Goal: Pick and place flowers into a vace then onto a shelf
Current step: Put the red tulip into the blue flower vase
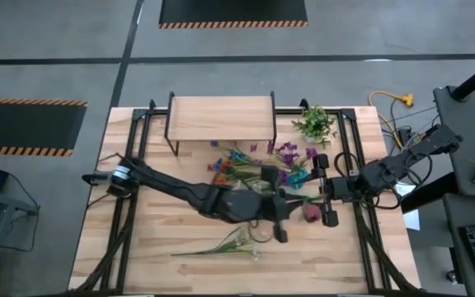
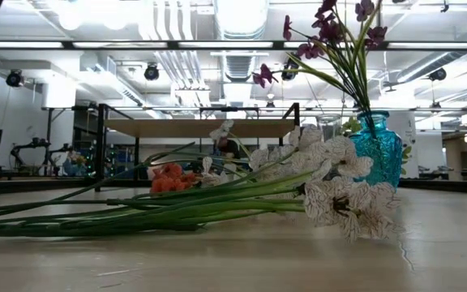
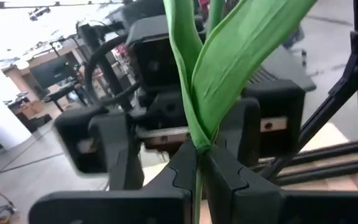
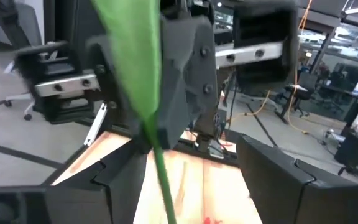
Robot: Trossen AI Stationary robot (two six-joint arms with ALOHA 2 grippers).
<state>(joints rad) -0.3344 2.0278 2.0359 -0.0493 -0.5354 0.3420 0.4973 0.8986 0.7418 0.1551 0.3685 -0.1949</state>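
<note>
A: Big stuff first. Table point(image 1: 155, 239)?
B: Light wood, both arms over its middle. The shelf point(image 1: 221, 118) stands at the far edge, nothing on it.
A: Vase?
B: Teal glass vase point(image 2: 377, 148), mid-table between the shelf and the arms, already holding purple flowers point(image 2: 324, 36). In the low view it stands upright behind the loose stems.
A: Other flowers?
B: A white-bloom bunch point(image 2: 331, 182) lies flat on the near part of the table, stems running left in the low view. Orange blooms point(image 2: 167, 178) lie farther back, near the shelf. Small potted plant point(image 1: 315, 124) sits at the far right corner beside the shelf.
A: Left tool?
B: Left tool point(image 3: 199, 168) is pressed together on a green stem point(image 3: 199, 134), pinching it just under where the leaves split; the leaves rise above the fingertips. In the high view it sits center-table, near side of the vase.
A: Right tool?
B: Right tool point(image 4: 185, 168) faces the left one, fingers spread, with the same stem running between them. Can't tell if either finger touches it. A dark red bloom point(image 1: 311, 212) shows just beside this tool in the high view.
</note>
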